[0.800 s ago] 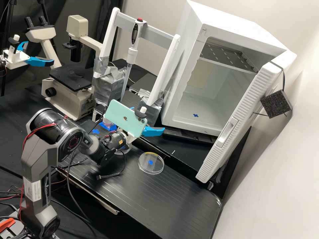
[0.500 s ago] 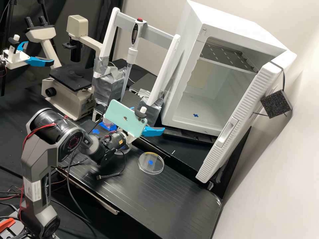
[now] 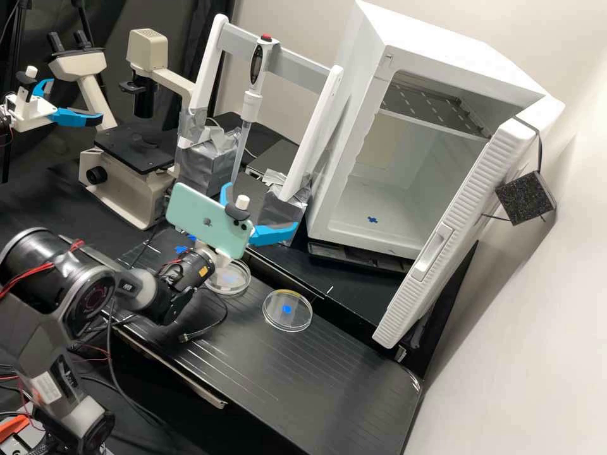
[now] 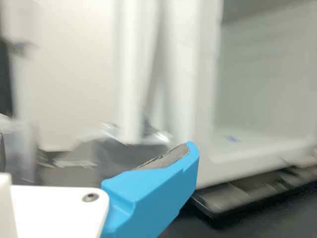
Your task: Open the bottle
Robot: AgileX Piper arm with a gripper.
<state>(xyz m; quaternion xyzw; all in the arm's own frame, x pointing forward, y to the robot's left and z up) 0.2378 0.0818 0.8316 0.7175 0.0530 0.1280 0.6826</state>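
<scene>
Hovering, one white gripper [image 3: 261, 205], blue fingers spread wide, at one o'clock from a clear dish [image 3: 229, 289] in the high view; second dish [image 3: 288, 321], at the first's four o'clock; bottle, whereabouts cannot be told.

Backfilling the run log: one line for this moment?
gripper open, empty | above black bench | two clear dishes on bench | white cabinet door open

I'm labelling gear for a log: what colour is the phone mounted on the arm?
The phone is pale mint green, clearest in the high view.
</scene>
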